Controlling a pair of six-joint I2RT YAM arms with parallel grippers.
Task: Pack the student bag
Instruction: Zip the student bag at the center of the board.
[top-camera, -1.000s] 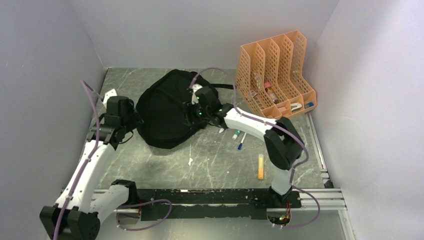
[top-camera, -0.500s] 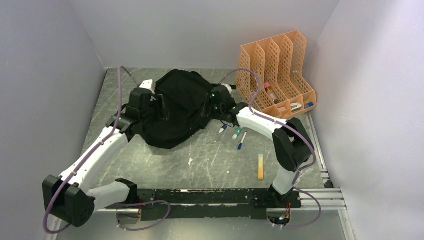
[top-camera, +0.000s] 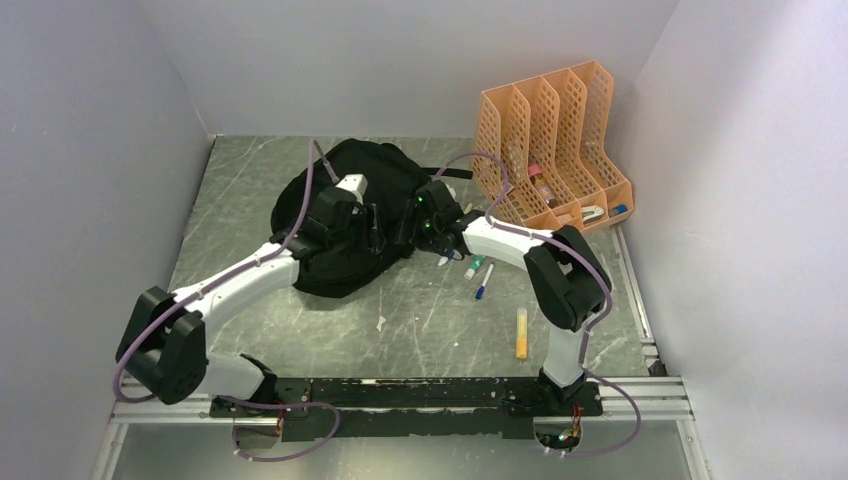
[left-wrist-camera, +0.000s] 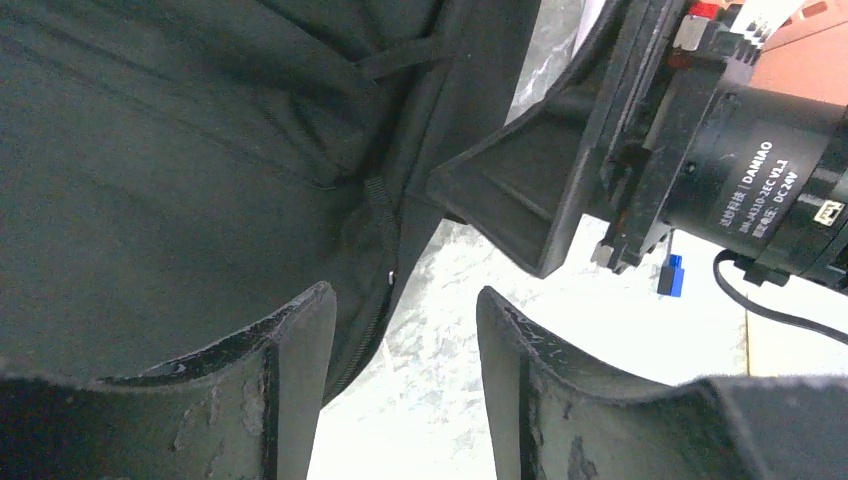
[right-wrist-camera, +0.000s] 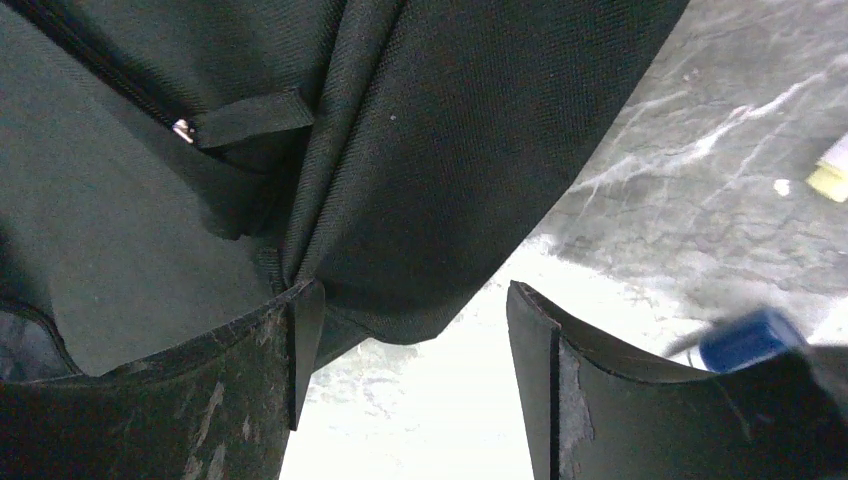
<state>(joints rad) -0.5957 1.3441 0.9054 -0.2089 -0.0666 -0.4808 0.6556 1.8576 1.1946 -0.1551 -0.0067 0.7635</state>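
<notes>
The student bag (top-camera: 345, 205) is a floppy black backpack lying at the back middle of the table. The left gripper hovers over its middle and the right one over its near right edge, facing each other. My left gripper (top-camera: 378, 236) is open; in the left wrist view (left-wrist-camera: 405, 295) the bag's zipped edge (left-wrist-camera: 370, 300) runs just past the left fingertip, over bare table. My right gripper (top-camera: 405, 228) is open too; in the right wrist view (right-wrist-camera: 412, 290) a fold of bag fabric (right-wrist-camera: 450, 150) hangs at the left fingertip, with a zipper pull (right-wrist-camera: 183, 128) further up. Nothing is gripped.
An orange mesh file organiser (top-camera: 550, 140) stands at the back right with small items inside. Pens (top-camera: 474, 266) lie on the table right of the bag, and an orange tube (top-camera: 521, 332) lies nearer the front. Grey walls close in both sides.
The left arm has swung right from the bag's left side across to its middle. The right gripper has opened wider and shifted slightly. The bag's shape has stayed about the same.
</notes>
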